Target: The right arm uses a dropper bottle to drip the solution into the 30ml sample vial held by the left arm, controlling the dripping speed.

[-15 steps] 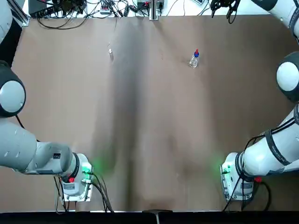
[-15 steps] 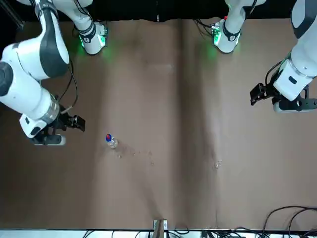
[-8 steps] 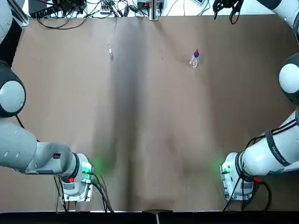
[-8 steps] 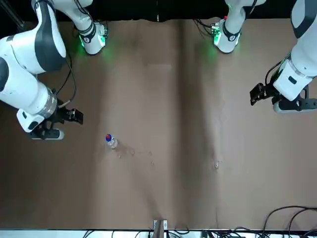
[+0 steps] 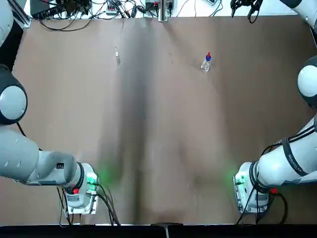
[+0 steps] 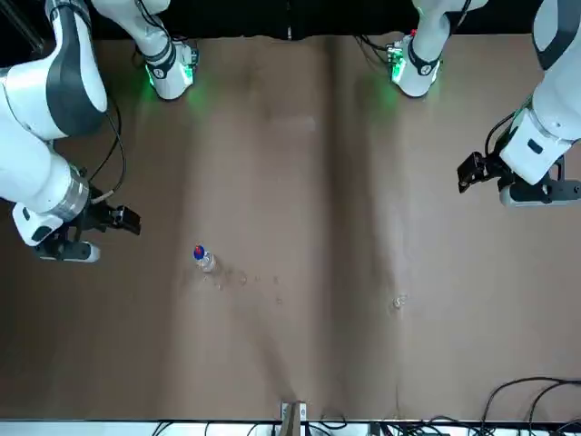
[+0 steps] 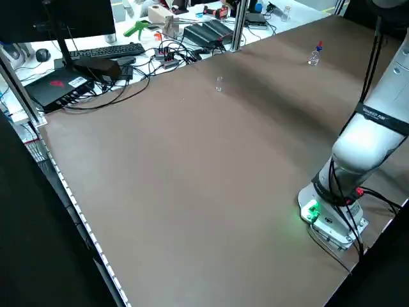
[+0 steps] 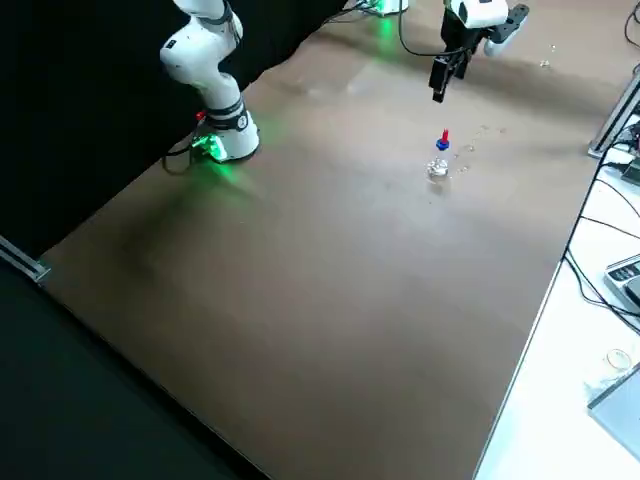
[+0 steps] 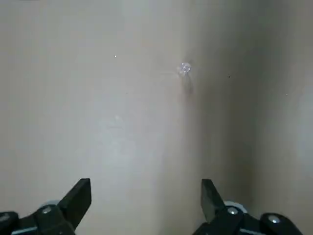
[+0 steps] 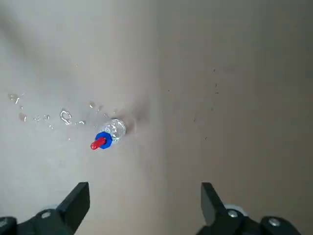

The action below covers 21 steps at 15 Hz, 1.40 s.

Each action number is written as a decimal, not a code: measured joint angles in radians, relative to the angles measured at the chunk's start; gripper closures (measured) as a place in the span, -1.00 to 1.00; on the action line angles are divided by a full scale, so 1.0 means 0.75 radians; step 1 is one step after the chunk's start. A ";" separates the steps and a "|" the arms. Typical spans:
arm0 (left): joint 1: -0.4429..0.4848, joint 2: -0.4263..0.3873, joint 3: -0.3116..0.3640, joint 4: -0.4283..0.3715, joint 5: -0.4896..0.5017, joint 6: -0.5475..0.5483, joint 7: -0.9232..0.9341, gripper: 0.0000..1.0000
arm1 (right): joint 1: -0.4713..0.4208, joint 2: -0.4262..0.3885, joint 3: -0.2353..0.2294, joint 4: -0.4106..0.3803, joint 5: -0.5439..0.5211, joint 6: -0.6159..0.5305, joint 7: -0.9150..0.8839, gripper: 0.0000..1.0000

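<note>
The dropper bottle (image 5: 205, 63), clear with a blue collar and red bulb, stands on the brown table far from the bases, right of centre. In the right wrist view the dropper bottle (image 10: 108, 135) sits well below my open right gripper (image 10: 145, 198), which holds nothing. That right gripper (image 6: 68, 247) hovers off to the robot's right of the bottle (image 6: 202, 258). The tiny clear sample vial (image 5: 117, 55) stands alone at the far left-centre. My left gripper (image 9: 145, 196) is open and empty, high above the table, with the vial (image 9: 184, 68) some way ahead of it.
Small liquid drops (image 10: 44, 116) lie on the table beside the dropper bottle. Cables and equipment (image 5: 99, 7) line the far edge. A metal post (image 5: 162, 10) stands at the far middle. Green-lit arm bases (image 5: 81, 191) sit at the near corners.
The right gripper has drifted farther toward the robot's right, away from the dropper bottle. The left arm, bottle and vial have not moved.
</note>
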 joint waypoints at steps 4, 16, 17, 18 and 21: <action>0.000 0.000 0.000 0.000 0.000 0.000 0.000 -0.98 | -0.023 0.000 -0.001 0.000 0.000 0.002 0.000 -1.00; 0.000 0.000 0.000 0.001 0.000 0.000 0.000 -0.98 | -0.023 -0.058 0.012 0.005 -0.001 -0.043 0.001 -1.00; 0.000 0.000 0.000 0.001 0.000 0.000 0.000 -0.98 | -0.024 -0.086 0.010 0.008 -0.001 -0.088 0.004 -1.00; 0.000 0.000 0.000 0.001 0.000 0.000 0.000 -0.98 | -0.025 -0.117 0.009 0.009 -0.001 -0.127 0.018 -1.00; 0.001 0.000 0.000 0.001 0.000 0.000 0.000 -0.98 | -0.025 -0.200 0.010 0.009 0.000 -0.185 0.084 -1.00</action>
